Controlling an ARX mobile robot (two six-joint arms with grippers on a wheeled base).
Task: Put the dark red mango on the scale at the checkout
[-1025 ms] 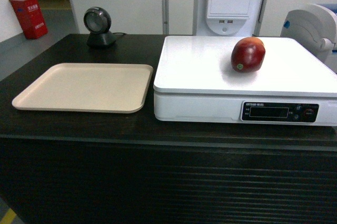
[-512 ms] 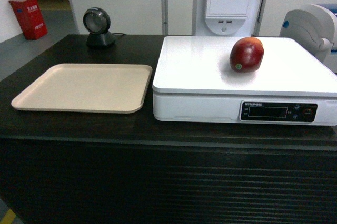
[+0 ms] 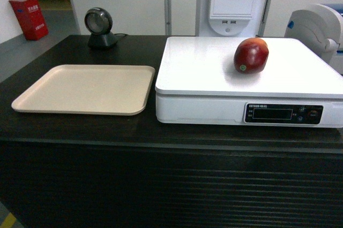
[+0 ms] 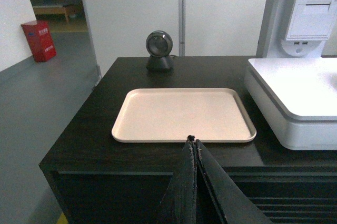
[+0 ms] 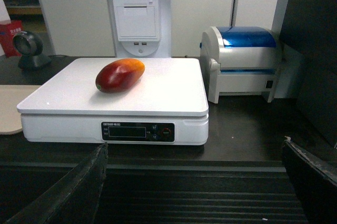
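Nearest the wrist cameras, the left gripper point(image 4: 193, 141) is seen with its two dark fingers pressed together at the tips, nothing held between them. The right gripper point(image 5: 195, 153) is seen spread wide, one finger at each lower corner of its view, and nothing is held by it. Both are kept clear of the checkout point(image 3: 161, 185), whose ribbed dark front is seen below the counter edge.

On the counter top, a flat beige tray point(image 3: 86, 89) is laid at the left, just beside the scale point(image 3: 214, 78), whose black display panel point(image 3: 284, 113) is turned to the front. The dark red mango point(image 3: 251, 55) is rested on its side on the white platform, toward the back and right of centre, touched by neither gripper.

Farther back, a small round black scanner point(image 3: 99, 26) is stood behind the tray, and a white-and-blue printer point(image 5: 245, 61) is placed right of the scale. A white kiosk point(image 5: 137, 19) is seen behind the scale.
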